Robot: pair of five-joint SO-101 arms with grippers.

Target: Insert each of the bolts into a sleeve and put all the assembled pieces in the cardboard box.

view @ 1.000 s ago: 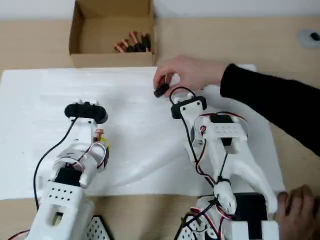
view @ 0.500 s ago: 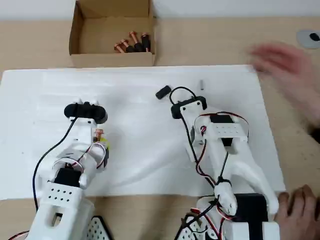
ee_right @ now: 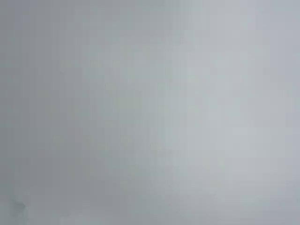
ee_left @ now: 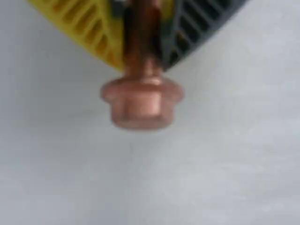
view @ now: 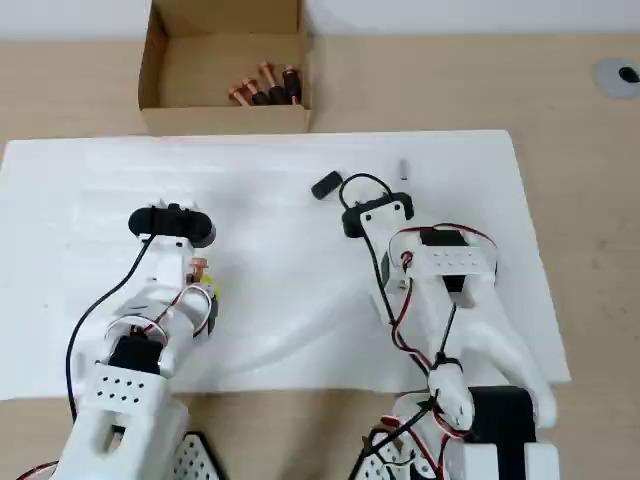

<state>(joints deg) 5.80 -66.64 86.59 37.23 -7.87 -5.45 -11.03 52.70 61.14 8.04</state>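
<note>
No readable text, label or number (cardboard box (view: 225,120) included).

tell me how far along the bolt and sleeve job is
Done: several assembled pieces lie in the cardboard box. In hand: the left hand grips a copper bolt over the white mat. Left: that bolt needs a sleeve; a black sleeve lies loose on the mat, then boxing.
</note>
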